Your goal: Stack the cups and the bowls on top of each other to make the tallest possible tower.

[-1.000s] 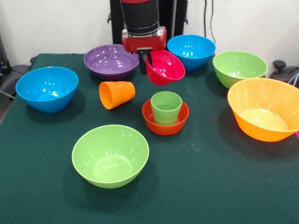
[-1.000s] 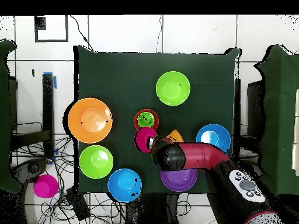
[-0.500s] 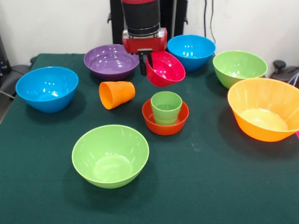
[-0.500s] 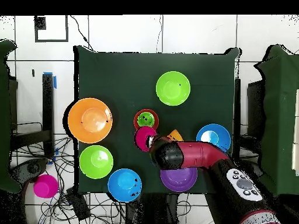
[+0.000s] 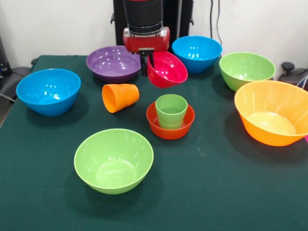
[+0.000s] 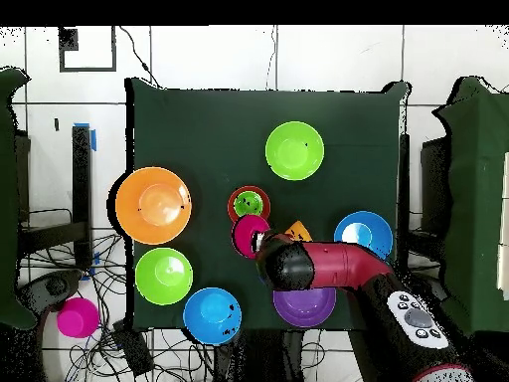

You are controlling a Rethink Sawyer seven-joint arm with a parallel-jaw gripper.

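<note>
**Magenta bowl held up near the purple one**

Since the last look about a second back, my gripper (image 5: 147, 58) has stayed almost still with the magenta bowl (image 5: 167, 69) pinched by its rim, so the bowl now hangs tilted, clear of the cloth, just beside the purple bowl (image 5: 114, 62). The fingers are clamped on that rim. I read that as a carry in progress, not a placement yet (no tower to speak of so far).

The only stacking done: the light green cup (image 5: 171, 110) stands upright inside the small orange-red bowl (image 5: 170, 121). The orange cup (image 5: 120, 97) lies on its side nearby.

Everything's glossy, smooth plastic, round and thin-walled, on a dark green table (image 5: 226, 192) cloth. Slick rims probably slip easily; tapered cups should nest fine.
</note>
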